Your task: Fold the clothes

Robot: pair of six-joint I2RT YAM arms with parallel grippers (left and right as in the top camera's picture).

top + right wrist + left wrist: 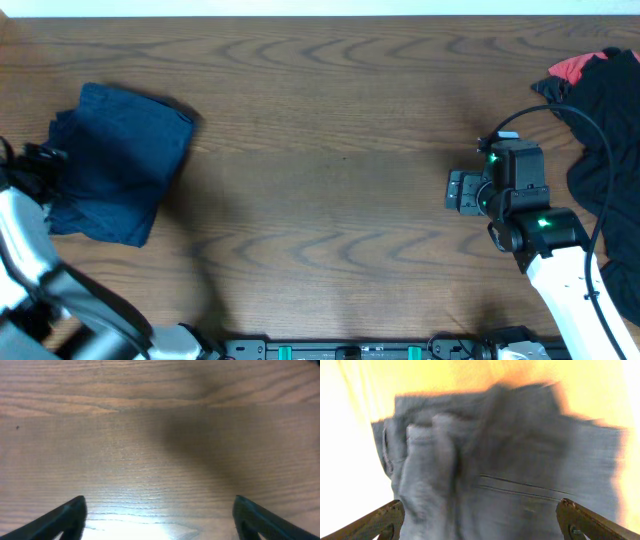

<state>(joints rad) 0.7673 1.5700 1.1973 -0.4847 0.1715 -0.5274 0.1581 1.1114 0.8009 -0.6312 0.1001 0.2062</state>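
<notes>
Left tool [480,507] agape over shorts [120,160]; right tool [159,501] agape (empty); black pile [620,120] beside.

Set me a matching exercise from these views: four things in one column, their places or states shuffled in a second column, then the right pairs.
Things
1. folded navy shorts
2. black and red clothes pile
3. left claw
4. right claw

Places or states
A. open above bare wood, right of centre
B. at the far right edge of the table
C. open at the left edge of the folded bundle
D. lying at the left end of the table

Pairs: 1-D, 2-B, 3-C, 4-A
</notes>
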